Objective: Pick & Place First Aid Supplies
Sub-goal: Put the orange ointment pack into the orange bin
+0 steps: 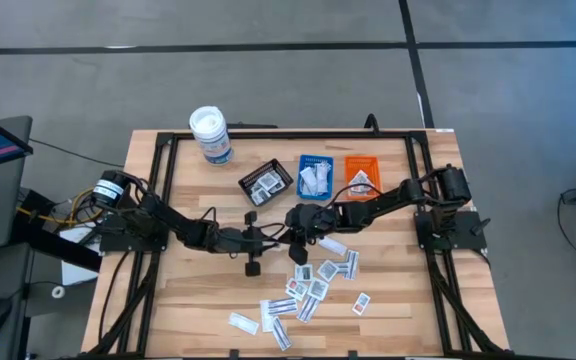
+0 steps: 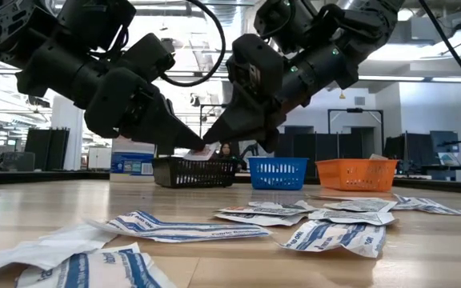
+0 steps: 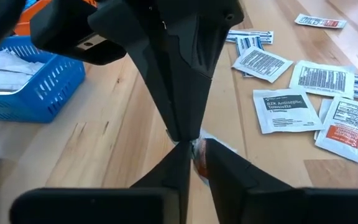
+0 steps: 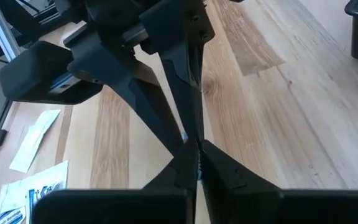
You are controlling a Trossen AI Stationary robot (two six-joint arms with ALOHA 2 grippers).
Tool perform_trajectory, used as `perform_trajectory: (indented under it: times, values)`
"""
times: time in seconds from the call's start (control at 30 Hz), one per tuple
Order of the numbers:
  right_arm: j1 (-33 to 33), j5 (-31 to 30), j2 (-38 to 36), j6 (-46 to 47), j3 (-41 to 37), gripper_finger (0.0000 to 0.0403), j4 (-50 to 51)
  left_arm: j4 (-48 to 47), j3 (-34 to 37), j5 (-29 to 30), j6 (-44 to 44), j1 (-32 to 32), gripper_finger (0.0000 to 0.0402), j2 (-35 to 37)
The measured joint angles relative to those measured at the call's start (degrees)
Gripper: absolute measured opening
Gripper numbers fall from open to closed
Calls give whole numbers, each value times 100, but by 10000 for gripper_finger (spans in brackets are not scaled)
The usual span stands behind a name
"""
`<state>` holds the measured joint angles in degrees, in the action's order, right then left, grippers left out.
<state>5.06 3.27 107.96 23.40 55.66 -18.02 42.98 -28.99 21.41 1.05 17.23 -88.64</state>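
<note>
Right, handover point at the middle of the light wooden worktop (image 1: 198, 300).

Left side: left gripper (image 1: 271, 238) reaching in from the left edge, tip pointing right, low over the wood. Cannot tell whether clamped or already loose.

Between the two tips: one small flat white packet with red print (image 3: 199, 157), lifted off the wood. Long axis hard to read; mostly hidden.

Right side: right gripper (image 1: 296, 226) reaching in from the right edge, pinched closed on that same packet, tip to tip with the left.

Relation that matters: packet sits at the right tip, drop-off targets toward the far edge. Black mesh tray (image 1: 266, 183) almost straight behind the meeting point, blue plastic tray (image 1: 315, 177) just to its right, orange plastic tray (image 1: 362, 175) right again. Right arm nearer the blue and orange ones, so probably a short swing toward the far edge once the left lets go. Target tray not clear.

Remaining scattered white packets (image 1: 313, 285) toward the near edge, right of centre, closer to the right arm.
</note>
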Motion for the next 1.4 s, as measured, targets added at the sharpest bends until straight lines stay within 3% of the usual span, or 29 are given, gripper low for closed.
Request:
perform_trajectory:
  times: [0.3, 0.63, 1.13, 1.4]
  values:
    - [2, -4, -2, 0, -17, 7, 376, -18, -25, 282, -1196, 0, 108, 24]
    - [9, -9, -2, -588, -13, 8, 33, -305, -20, -342, -2953, -1, 130, 22]
    - [129, 266, -284, -926, -13, 8, 410, -564, -9, -350, -3172, 2, 125, 46]
    - [208, -462, -566, -1482, -4, 8, 294, -288, -7, -348, -3239, 2, 125, 50]
